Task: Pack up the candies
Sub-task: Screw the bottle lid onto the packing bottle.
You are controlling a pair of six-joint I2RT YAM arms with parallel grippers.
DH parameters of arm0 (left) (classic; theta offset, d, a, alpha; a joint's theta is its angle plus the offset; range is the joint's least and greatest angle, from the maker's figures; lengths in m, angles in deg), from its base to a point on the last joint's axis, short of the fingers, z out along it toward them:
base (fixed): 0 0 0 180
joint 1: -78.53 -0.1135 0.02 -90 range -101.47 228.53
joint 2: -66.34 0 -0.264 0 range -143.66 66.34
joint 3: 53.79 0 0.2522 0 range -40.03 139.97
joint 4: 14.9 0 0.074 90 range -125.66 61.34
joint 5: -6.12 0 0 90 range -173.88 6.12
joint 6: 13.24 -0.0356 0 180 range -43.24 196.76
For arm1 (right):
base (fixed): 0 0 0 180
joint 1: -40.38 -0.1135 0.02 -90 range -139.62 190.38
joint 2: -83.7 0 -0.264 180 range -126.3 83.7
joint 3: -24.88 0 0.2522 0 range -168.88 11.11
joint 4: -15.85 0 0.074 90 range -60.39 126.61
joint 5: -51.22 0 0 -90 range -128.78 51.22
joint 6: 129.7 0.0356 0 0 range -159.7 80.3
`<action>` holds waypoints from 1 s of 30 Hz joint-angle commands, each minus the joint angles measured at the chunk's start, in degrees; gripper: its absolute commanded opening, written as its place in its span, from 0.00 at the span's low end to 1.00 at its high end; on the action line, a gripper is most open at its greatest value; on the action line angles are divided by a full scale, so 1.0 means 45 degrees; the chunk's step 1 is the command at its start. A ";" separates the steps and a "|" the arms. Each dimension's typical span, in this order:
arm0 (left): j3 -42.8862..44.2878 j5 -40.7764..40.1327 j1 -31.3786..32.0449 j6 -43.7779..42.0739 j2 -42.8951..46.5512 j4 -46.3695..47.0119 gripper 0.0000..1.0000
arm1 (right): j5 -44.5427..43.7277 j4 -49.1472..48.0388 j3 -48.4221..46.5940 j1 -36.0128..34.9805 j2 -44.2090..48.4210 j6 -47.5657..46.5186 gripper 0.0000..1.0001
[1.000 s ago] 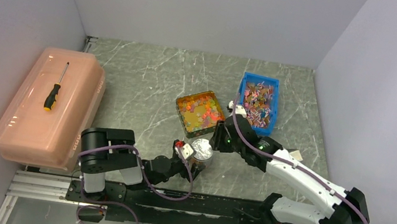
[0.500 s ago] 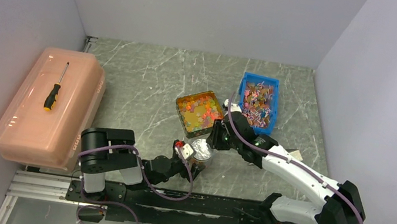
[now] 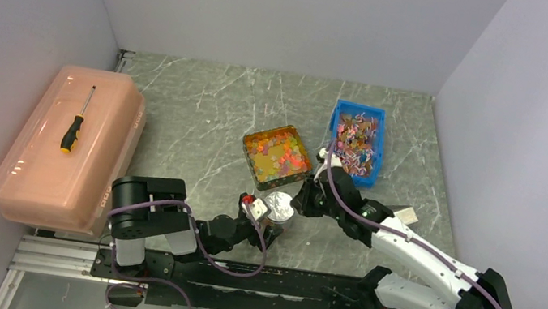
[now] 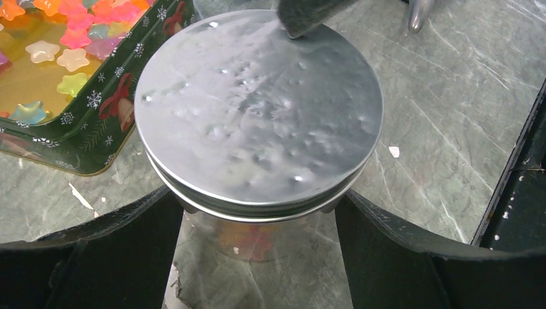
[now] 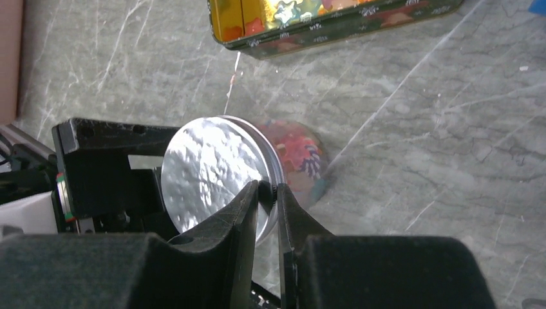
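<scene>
So the left gripper (image 4: pixel 254 215) is spread wide and clamped around the jar (image 4: pixel 251 239), and the right gripper (image 5: pixel 269 193) is nearly closed, pinching just the edge of the lid (image 4: pixel 257 109). Some of the candies (image 4: pixel 71 58) sit in the green tin (image 4: pixel 77 145) right beside the jar, and a few show through the glass. My worry: that's a skinny bite on a thin rim, so the fingers could slip off, or the lid goes on crooked. If the jar twists in the clamp, it could bump the tin.
</scene>
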 commanded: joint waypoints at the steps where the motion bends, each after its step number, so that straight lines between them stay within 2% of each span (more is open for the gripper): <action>1: 0.0129 0.0222 -0.0020 0.0373 0.0228 -0.0008 0.42 | 0.0853 0.0512 0.0666 -0.0147 0.0833 0.0592 0.17; 8: 0.0275 0.0105 -0.0021 0.0350 0.0267 -0.0283 0.42 | 0.0664 0.0816 0.1504 -0.0877 0.2070 0.1673 0.17; 17: 0.0366 0.0143 -0.0021 0.0348 0.0230 -0.0405 0.42 | -0.0452 0.1082 0.2081 -0.2965 0.2874 0.3296 0.17; 25: 0.0358 0.0207 -0.0021 0.0374 0.0188 -0.0319 0.42 | -0.1722 0.2232 0.0898 -0.3625 0.3253 0.3316 0.19; 30: 0.0323 0.0213 -0.0021 0.0409 0.0128 -0.0268 0.42 | -0.2907 0.3349 -0.0201 -0.3596 0.3240 0.2927 0.28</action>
